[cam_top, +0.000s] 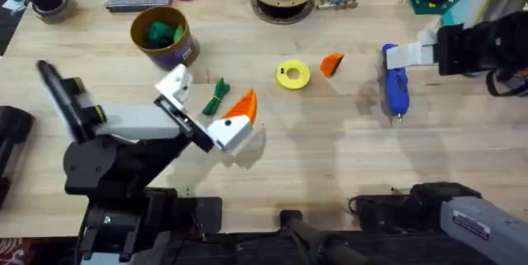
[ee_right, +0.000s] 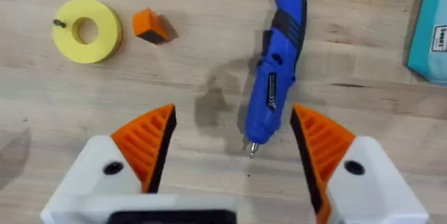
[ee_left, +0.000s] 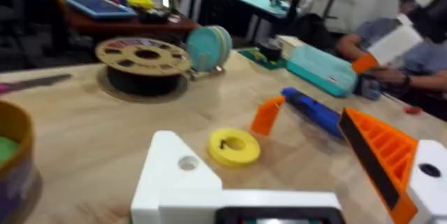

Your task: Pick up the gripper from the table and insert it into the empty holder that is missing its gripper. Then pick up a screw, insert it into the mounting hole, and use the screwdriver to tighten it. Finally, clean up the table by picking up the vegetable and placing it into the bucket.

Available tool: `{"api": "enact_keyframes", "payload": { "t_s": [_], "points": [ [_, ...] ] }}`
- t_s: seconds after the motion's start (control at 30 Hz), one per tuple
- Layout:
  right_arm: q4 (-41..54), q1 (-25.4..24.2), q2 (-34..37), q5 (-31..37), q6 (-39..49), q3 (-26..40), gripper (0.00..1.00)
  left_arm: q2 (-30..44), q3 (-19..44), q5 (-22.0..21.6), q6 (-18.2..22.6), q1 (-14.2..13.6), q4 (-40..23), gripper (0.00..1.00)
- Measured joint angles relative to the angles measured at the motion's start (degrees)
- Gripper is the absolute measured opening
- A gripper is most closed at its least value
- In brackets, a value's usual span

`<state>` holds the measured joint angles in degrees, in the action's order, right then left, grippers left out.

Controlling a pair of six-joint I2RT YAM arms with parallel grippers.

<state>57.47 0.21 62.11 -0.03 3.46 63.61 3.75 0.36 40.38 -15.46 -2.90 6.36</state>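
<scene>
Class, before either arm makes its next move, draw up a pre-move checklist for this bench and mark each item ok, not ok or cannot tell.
1. Orange gripper pad free on the table beside the yellow disc: ok.
2. Holder on the left gripper has its pad: not ok, bare.
3. Right gripper open: ok.
4. Screwdriver lies flat and untouched: ok.
5. Screw located: cannot tell.
6. Vegetable in the bucket: not ok, on the table.
</scene>
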Motion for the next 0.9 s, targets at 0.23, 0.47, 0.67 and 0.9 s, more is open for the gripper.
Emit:
{"api": "enact_keyframes", "payload": {
  "t_s": [0.23,0.47,0.67,0.9],
  "points": [
    [0.0,0.0,0.0,0.0,0.0,0.0,0.997,-2.0,0.0,6.3,0.0,0.0,-7.2,0.990],
    [0.0,0.0,0.0,0.0,0.0,0.0,0.997,-3.4,0.0,13.0,7.1,2.1,-11.0,0.991],
    [0.0,0.0,0.0,0.0,0.0,0.0,0.997,-3.5,0.2,16.9,15.6,2.7,-12.0,0.992],
    [0.0,0.0,0.0,0.0,0.0,0.0,0.997,-3.4,0.2,19.4,19.8,2.7,-12.4,0.991]
  ]
}}
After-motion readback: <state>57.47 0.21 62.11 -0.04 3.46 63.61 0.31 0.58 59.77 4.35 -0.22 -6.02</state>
